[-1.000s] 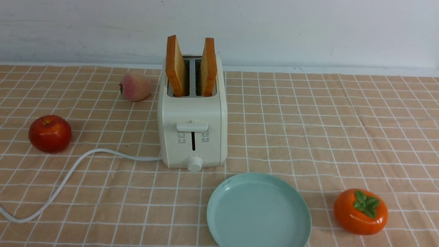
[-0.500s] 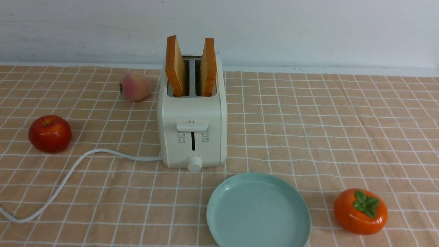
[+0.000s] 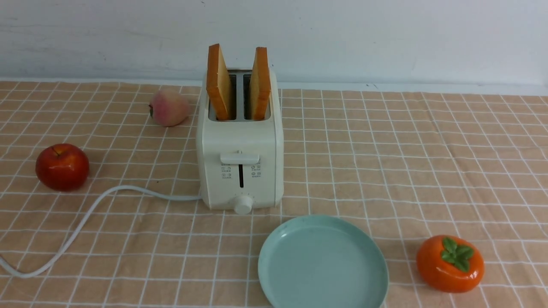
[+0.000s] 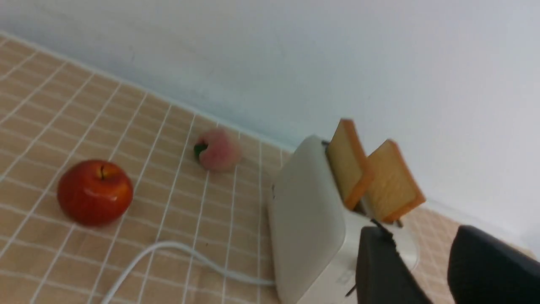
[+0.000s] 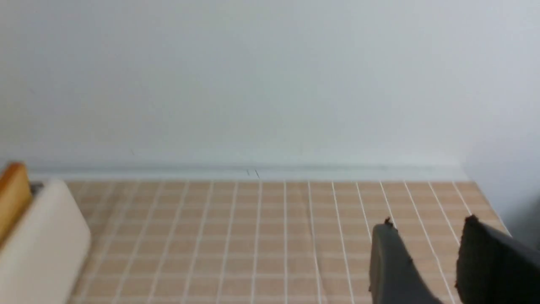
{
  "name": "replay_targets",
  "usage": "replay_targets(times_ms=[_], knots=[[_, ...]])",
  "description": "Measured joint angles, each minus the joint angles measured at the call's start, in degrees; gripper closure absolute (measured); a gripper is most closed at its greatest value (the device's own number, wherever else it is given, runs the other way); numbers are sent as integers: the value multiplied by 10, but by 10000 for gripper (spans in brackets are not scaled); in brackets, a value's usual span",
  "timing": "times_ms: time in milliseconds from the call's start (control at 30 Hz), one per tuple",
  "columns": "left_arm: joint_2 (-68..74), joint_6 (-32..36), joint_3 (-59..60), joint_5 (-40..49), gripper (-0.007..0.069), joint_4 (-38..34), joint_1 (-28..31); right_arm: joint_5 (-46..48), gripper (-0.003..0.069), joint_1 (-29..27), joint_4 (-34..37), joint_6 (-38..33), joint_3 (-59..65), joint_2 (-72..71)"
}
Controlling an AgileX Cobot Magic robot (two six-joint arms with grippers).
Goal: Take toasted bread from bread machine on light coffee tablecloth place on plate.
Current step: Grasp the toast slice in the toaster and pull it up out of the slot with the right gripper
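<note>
Front view: the toaster stands near the middle of the checked tablecloth, its lever and knob facing the camera. One slice of toast stands upright in the left slot and a second slice in the right slot. Both stick well out of the top and lean slightly apart. Taking the toaster as the clock's centre, the bare blue-green plate lies at 5 o'clock, near its front corner but not touching. An apple sits at 9 o'clock, a peach just beside the toaster at 10 o'clock, and an orange persimmon at 4 o'clock, beyond the plate. The white cord trails away toward 8 o'clock.

Left wrist view: the left gripper has its dark fingers parted with nothing between them. It hangs well away from the toaster, apart from both slices.

Right wrist view: the right gripper is likewise parted and grips nothing, over bare cloth well away from the toaster, of which only a corner and one crust show.
</note>
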Motion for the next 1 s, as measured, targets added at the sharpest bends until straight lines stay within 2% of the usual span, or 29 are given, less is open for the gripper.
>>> replay_targets(times_ms=[100, 200, 267, 400, 433, 500, 533, 567, 633, 767, 833, 867, 967, 1000], knots=[[11, 3, -1, 7, 386, 4, 0, 3, 419, 1, 16, 22, -1, 35], [22, 3, 4, 32, 386, -2, 0, 7, 419, 14, 94, 45, -3, 88], [30, 3, 8, 69, 386, -5, 0, 18, 419, 24, 143, 30, -4, 123], [42, 3, 13, 138, 386, -5, 0, 53, 419, 49, 263, -70, -25, 217], [41, 3, 13, 140, 386, -5, 0, 55, 419, 52, 270, -83, -30, 222], [41, 3, 13, 152, 386, -5, 0, 73, 419, 73, 360, -153, -72, 282], [41, 3, 13, 153, 386, -5, 0, 74, 419, 77, 375, -164, -81, 292], [41, 3, 13, 153, 386, -8, 0, 78, 416, 93, 432, -199, -114, 333], [41, 3, 13, 154, 386, -14, 0, 81, 404, 123, 482, -250, -178, 384], [41, 3, 13, 154, 386, -18, -9, 83, 347, 176, 505, -292, -305, 484], [41, 3, 13, 154, 386, -18, -17, 82, 299, 196, 499, -289, -370, 528], [41, 3, 13, 154, 386, -18, -17, 81, 299, 196, 499, -288, -370, 532], [41, 3, 13, 154, 386, -18, -27, 69, 211, 211, 494, -268, -466, 609], [41, 3, 13, 154, 386, -18, -28, 69, 207, 211, 493, -266, -474, 617]])
